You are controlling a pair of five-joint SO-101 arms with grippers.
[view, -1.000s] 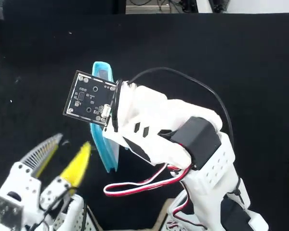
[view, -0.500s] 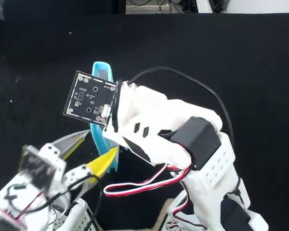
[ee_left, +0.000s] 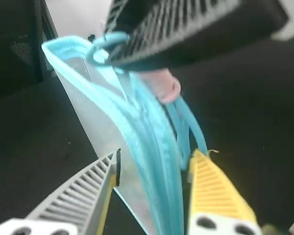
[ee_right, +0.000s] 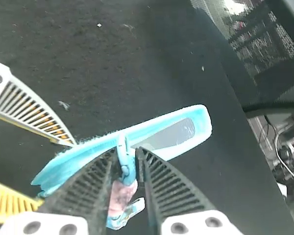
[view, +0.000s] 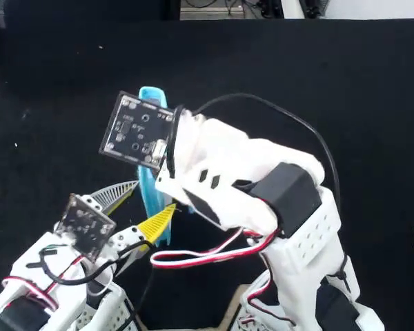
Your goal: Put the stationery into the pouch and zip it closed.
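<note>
While the right gripper (ee_right: 126, 152) pinches the blue pull (ee_right: 121, 143) tight between its black fingers, the pouch (view: 148, 181) hangs in the air above the black table (view: 345, 83), zip side up. And look at the left gripper (ee_left: 157, 156): it is spread wide, grey finger on one side and yellow finger on the other, straddling the pouch at the end nearest the arms' bases. Both fingers sit close against the fabric, though whether they squeeze it I can't tell. The right gripper's hold is farther along the zip, toward the middle, so the two tools are just beside each other on the same top edge. Long axis now: from the high view it runs away from the arms' bases toward the far side of the table, its rounded far end poking out beyond the right arm's camera board (view: 139, 131). Right under the black fingers, a pink item (ee_right: 118, 193) shows at the pouch's mouth.
</note>
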